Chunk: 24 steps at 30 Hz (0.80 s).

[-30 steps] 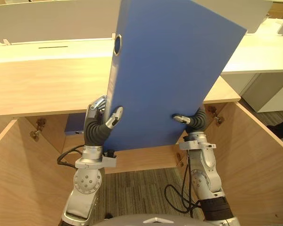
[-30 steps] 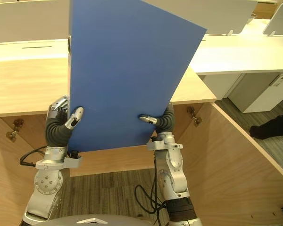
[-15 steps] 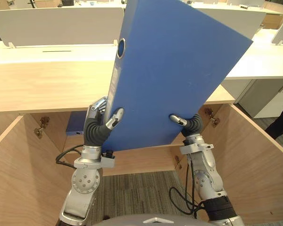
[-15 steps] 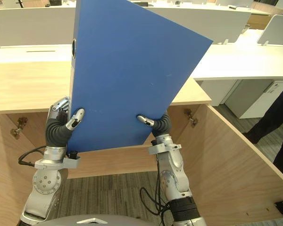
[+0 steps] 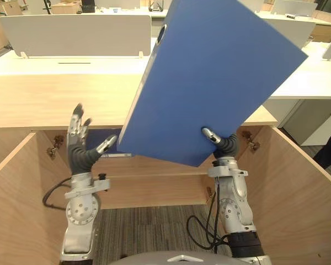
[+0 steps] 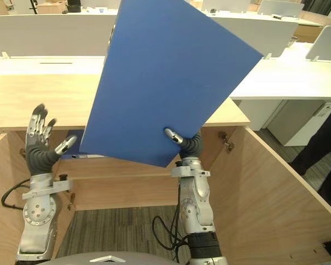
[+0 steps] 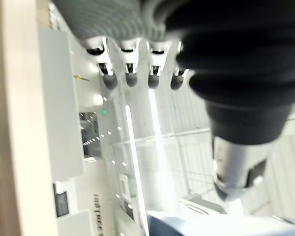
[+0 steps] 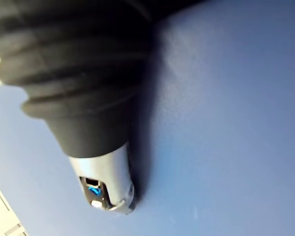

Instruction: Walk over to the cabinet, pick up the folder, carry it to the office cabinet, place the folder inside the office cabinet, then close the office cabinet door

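A large blue folder stands tilted in the air above the open cabinet, its top leaning to the right. My right hand grips its lower right corner, thumb pressed on the blue front face and fingers hidden behind. My left hand is raised to the left of the folder, open, with fingers straight and apart from it. Its thumb points towards the folder's lower left corner. The wooden office cabinet lies just below, both doors swung out towards me.
The cabinet's left door and right door flank my arms. A second blue item sits inside the cabinet under its top. White desks with dividers stand behind. A person's dark trouser leg shows at the right.
My left hand has let go of the folder, opened and moved out to the left. The folder has tipped further right and is now held by my right hand alone.
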Motion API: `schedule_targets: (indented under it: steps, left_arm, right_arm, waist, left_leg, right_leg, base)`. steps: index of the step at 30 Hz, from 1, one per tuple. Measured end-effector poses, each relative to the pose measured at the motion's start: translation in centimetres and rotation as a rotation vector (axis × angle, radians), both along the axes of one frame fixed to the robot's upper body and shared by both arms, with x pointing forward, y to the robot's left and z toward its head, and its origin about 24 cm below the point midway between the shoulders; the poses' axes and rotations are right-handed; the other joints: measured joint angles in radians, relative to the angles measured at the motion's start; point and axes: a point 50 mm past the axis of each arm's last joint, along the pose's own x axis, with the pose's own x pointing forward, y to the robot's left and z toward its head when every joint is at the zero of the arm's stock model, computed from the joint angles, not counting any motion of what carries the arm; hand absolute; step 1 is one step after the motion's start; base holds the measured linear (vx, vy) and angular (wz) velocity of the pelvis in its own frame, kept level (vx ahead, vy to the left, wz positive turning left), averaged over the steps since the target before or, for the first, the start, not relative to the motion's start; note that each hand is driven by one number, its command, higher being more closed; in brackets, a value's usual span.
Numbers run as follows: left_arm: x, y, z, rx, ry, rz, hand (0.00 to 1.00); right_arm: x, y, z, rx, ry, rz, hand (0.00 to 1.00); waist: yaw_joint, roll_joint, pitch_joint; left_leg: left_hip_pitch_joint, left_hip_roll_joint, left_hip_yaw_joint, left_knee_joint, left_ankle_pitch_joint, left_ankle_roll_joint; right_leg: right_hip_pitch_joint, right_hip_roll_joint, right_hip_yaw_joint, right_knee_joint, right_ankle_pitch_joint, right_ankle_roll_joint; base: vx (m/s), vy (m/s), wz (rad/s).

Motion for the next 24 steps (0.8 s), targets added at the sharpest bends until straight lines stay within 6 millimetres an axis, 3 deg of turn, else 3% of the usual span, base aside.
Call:
schedule_targets:
  steps: [5,9,14,17,19,24]
  left_arm:
    - [-1.3,3.4,-4.9,-0.07,0.237,0.162,0.0]
    - [-2.7,4.6,-9.1,-0.121,0.438,0.22,0.0]
    - [-6.5,5.6,-15.9,-0.207,0.801,0.279,0.0]
    - [-8.5,5.8,-18.2,-0.251,0.927,0.308,0.0]
    - [-10.9,5.7,-20.6,-0.307,1.068,0.341,0.0]
    - [-15.1,5.1,-23.6,-0.389,1.294,0.374,0.0]
  right_arm:
    - [-0.5,-1.0,0.7,-0.047,-0.031,-0.094,1.0]
    - [-0.7,-1.1,0.4,-0.067,-0.007,-0.126,1.0]
    - [-1.1,-0.8,-0.6,-0.14,0.046,-0.129,1.0]
    - [-1.1,-0.7,-0.9,-0.154,0.059,-0.121,1.0]
    - [-1.2,-0.1,-1.2,-0.167,0.071,-0.092,1.0]
    - [-1.2,0.5,-3.1,-0.228,0.151,-0.036,1.0]
  waist:
    - [0.007,0.002,0.0]
    - [0.006,0.007,0.002]
    - [0.009,0.01,0.004]
    - [0.01,0.01,0.006]
    - [0.011,0.01,0.009]
    - [0.011,0.002,0.016]
  left_leg:
    - [0.001,0.0,0.0,0.0,-0.001,-0.001]
    - [0.002,0.001,-0.003,0.0,-0.002,-0.002]
    - [0.0,0.002,-0.012,0.0,-0.002,-0.003]
    - [-0.002,0.002,-0.014,0.0,-0.003,-0.004]
    - [-0.004,0.004,-0.015,0.0,-0.005,-0.007]
    - [-0.012,0.003,-0.023,0.0,-0.011,-0.01]
  right_leg:
    - [0.002,0.0,-0.001,-0.001,0.0,0.0]
    - [0.004,0.0,-0.003,-0.001,-0.003,0.002]
    - [0.008,0.0,-0.014,-0.002,-0.007,0.003]
    - [0.008,0.0,-0.016,-0.003,-0.008,0.002]
    - [0.008,-0.001,-0.017,-0.005,-0.006,-0.002]
    - [0.008,0.0,-0.027,-0.01,-0.01,-0.003]
  base:
    - [0.0,0.0,0.0]
    - [0.0,0.0,0.0]
    - [0.0,0.0,0.05]
    - [0.0,0.0,0.01]
    - [0.0,0.0,0.0]
    - [0.01,0.0,0.04]
